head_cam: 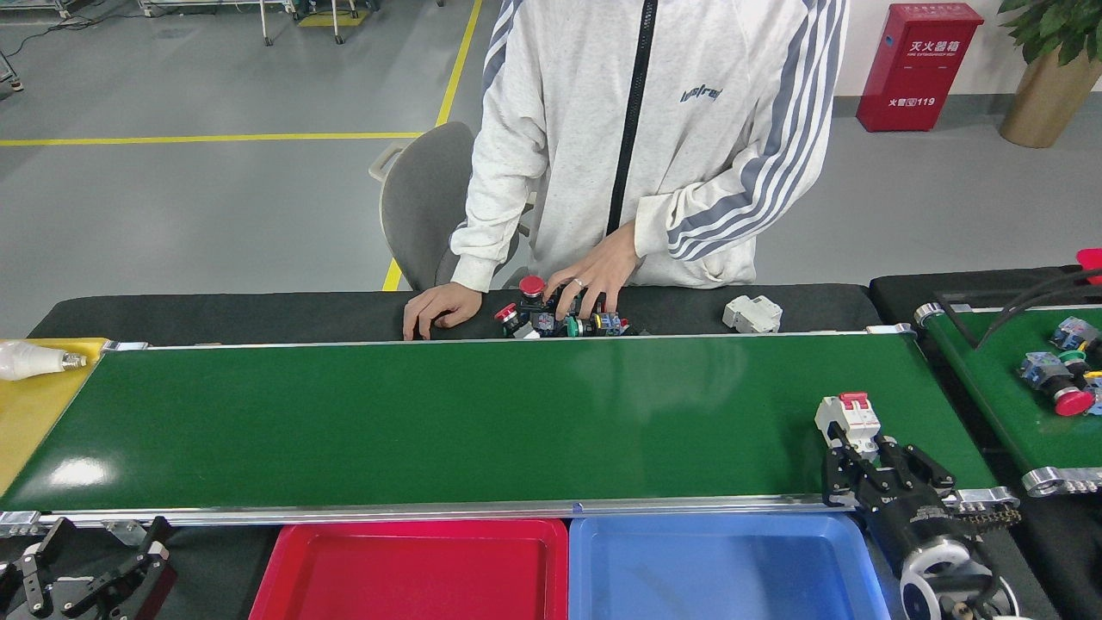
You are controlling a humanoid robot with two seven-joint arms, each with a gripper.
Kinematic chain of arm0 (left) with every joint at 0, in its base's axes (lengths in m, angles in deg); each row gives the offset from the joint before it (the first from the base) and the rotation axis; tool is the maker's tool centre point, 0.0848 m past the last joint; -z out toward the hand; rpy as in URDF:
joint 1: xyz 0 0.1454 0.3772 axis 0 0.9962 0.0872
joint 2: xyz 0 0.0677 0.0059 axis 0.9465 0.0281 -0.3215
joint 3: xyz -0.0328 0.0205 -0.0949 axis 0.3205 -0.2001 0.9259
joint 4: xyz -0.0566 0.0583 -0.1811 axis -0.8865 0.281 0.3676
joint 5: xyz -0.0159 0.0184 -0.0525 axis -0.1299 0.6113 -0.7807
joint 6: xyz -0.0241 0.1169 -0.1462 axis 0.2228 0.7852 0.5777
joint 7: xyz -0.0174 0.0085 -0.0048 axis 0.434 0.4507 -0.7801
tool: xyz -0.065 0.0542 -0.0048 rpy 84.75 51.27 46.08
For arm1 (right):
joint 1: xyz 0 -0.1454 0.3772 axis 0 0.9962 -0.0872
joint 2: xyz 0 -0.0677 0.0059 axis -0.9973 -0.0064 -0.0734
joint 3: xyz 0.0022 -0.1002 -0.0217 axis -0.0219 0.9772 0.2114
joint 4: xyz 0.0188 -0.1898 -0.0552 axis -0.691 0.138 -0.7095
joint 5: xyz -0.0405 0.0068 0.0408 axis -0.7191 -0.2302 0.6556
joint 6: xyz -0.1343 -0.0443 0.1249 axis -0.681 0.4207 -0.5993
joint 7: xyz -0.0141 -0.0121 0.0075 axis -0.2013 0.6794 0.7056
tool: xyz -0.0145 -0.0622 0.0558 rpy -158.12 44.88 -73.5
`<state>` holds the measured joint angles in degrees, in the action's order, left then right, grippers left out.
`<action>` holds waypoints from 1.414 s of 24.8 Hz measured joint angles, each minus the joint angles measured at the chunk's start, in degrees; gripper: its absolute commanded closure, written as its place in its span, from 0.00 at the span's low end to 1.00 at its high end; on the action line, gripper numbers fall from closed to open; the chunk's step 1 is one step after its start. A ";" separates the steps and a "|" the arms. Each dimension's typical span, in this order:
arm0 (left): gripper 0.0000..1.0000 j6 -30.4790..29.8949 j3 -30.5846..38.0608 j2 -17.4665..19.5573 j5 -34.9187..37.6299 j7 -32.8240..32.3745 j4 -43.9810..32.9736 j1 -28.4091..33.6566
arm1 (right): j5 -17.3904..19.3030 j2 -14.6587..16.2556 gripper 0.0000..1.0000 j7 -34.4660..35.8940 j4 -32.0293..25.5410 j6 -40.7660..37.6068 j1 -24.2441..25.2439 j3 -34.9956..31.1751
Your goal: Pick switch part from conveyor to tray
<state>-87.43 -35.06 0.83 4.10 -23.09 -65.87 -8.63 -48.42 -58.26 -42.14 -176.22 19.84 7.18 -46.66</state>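
The switch part (pixel 847 419), a white circuit breaker with a red lever, lies on the dark green conveyor (pixel 430 422) near its right end and front rail. My right gripper (pixel 865 458) reaches over that rail, just in front of the breaker. Its black fingers are on either side of the part's near end and are closing on it. My left gripper (pixel 86 573) hangs open below the conveyor's front left corner, holding nothing. A red tray (pixel 413 603) and a blue tray (pixel 715 603) sit side by side in front of the belt.
A person stands behind the belt with both hands at a pile of push-button parts (pixel 560 320). A second white breaker (pixel 752 313) lies on the black table. The smaller right belt (pixel 990 379) carries buttons (pixel 1061 379). A bulb (pixel 34 362) rests on a yellow tray (pixel 26 413) at left.
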 measured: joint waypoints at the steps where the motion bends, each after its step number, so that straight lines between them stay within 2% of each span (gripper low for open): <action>1: 0.00 0.03 0.34 0.00 0.00 0.00 -0.01 0.00 | 0.09 0.00 0.84 0.57 -3.12 -2.22 3.21 -1.07; 2: 0.00 0.04 0.53 0.00 0.00 0.00 -0.01 0.00 | 0.12 -0.01 0.53 0.73 -6.06 -4.30 6.36 -2.21; 3: 0.00 0.07 0.67 0.00 0.00 0.00 -0.02 -0.01 | 0.13 -0.01 0.12 0.82 -7.90 -6.14 8.82 -3.01; 4: 0.00 0.08 0.80 0.00 0.00 0.00 -0.02 -0.01 | 0.13 -0.12 0.01 0.99 -9.27 -7.92 11.10 -3.56; 6: 0.00 0.08 1.34 0.00 0.00 0.00 -0.03 -0.12 | 0.13 -1.08 0.00 1.69 -10.02 -10.32 12.61 -4.12; 10: 0.00 0.10 1.87 0.24 -0.01 0.00 -0.16 -0.17 | 0.13 -3.45 0.00 2.19 -10.02 -11.42 12.63 -8.15; 12: 0.00 0.13 1.87 0.56 -0.01 0.00 -0.18 -0.28 | -0.09 -7.45 0.00 2.23 -9.92 -8.28 12.13 -9.42; 14: 0.00 0.28 1.64 0.58 -0.01 0.00 -0.18 -0.62 | -1.44 -9.22 0.00 2.23 -9.45 -3.61 10.60 -9.45; 17: 0.00 0.29 1.54 0.58 -0.01 0.01 -0.18 -0.75 | -5.10 -9.24 0.00 2.31 -8.09 3.09 8.54 -9.57; 20: 0.00 0.22 1.53 0.60 -0.01 0.01 -0.17 -1.24 | -6.40 -9.24 0.00 2.42 -6.80 6.37 7.46 -9.57; 31: 0.00 0.20 1.43 0.62 -0.01 0.01 -0.03 -1.45 | -10.56 -8.76 0.00 -0.28 5.64 10.59 -4.98 -9.31; 35: 0.00 0.20 1.35 0.62 -0.01 0.02 0.13 -1.55 | -10.67 -8.42 0.00 -0.87 11.07 10.68 -8.89 -5.95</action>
<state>-87.23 -33.71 1.45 4.09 -23.07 -65.75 -10.18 -59.09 -66.68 -43.01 -165.15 30.52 -1.71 -52.62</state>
